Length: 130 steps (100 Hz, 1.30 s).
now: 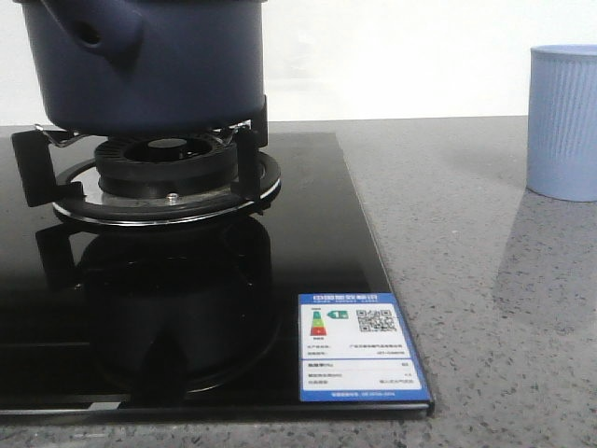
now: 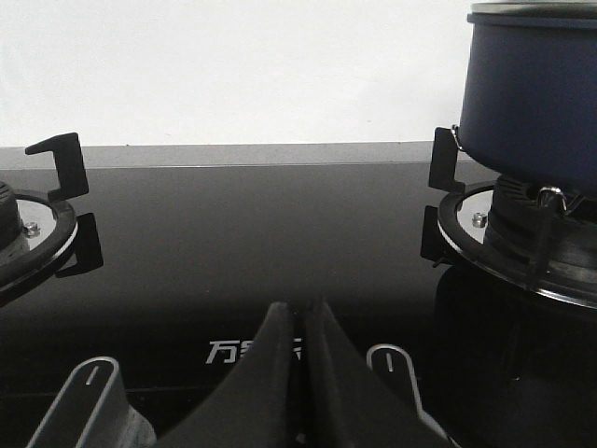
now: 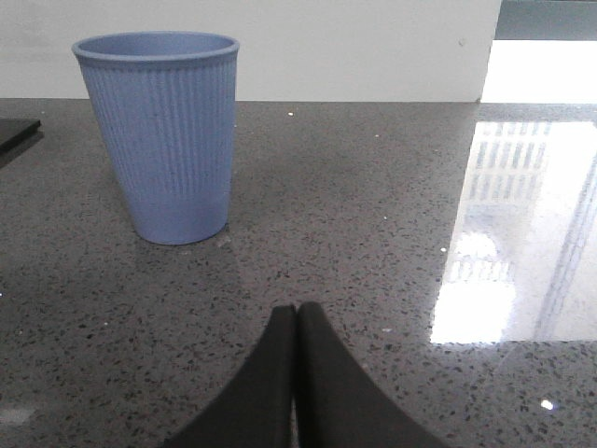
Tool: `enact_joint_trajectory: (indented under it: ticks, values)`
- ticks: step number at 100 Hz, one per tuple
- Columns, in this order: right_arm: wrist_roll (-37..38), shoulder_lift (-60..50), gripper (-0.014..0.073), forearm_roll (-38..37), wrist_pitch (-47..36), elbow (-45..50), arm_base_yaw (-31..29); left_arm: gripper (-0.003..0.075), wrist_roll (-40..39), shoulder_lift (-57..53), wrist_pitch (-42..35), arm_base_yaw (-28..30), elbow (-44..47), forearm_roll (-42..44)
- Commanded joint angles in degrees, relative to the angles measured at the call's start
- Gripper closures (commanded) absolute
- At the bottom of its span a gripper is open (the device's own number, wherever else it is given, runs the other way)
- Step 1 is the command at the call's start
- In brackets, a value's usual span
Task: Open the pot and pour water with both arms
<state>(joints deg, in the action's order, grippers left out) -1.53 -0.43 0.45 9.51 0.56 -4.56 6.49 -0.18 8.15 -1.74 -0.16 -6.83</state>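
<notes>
Matte navy pot (image 1: 149, 65) sits on the burner grate (image 1: 159, 173) of the glossy black hob (image 1: 308, 243). Ribbed light-blue cup (image 3: 163, 131) stands on speckled stone counter (image 3: 354, 215). Left gripper (image 2: 300, 322) and right gripper (image 3: 297, 322): fingers pressed together, holding nothing.

The pot (image 1: 159, 65) has a matt dark navy wall and a silvery metal rim. Under it the stove top (image 1: 308, 233) looks like glossy black glass, mirroring the burner. The burner ring (image 1: 266, 182) is polished metal; the pot supports (image 1: 28, 168) are matt black. At the pot's 3 o'clock, the cup (image 3: 163, 140) is matt ribbed light blue, probably plastic. The countertop (image 3: 354, 215) is speckled grey polished stone. Both grippers (image 2: 300, 327) (image 3: 297, 322) are smooth matt black.
</notes>
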Motion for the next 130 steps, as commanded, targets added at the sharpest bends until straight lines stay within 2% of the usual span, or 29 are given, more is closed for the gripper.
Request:
enact_joint_trajectory:
  ticks: [1,115,130]
  values:
    - [-0.32,-1.30,0.0657,-0.45,-4.62,0.94,-0.12,0.0736,-0.52,-1.44,-4.30,0.17,0.93,-0.53]
    - [-0.32,-1.30,0.0657,-0.45,-4.62,0.94,-0.12,0.0736,-0.52,-1.44,-4.30,0.17,0.93,-0.53]
    - [-0.32,-1.30,0.0657,-0.45,-6.52,0.94,-0.12,0.0736,-0.52,-1.44,-4.44,0.17,0.93,-0.53]
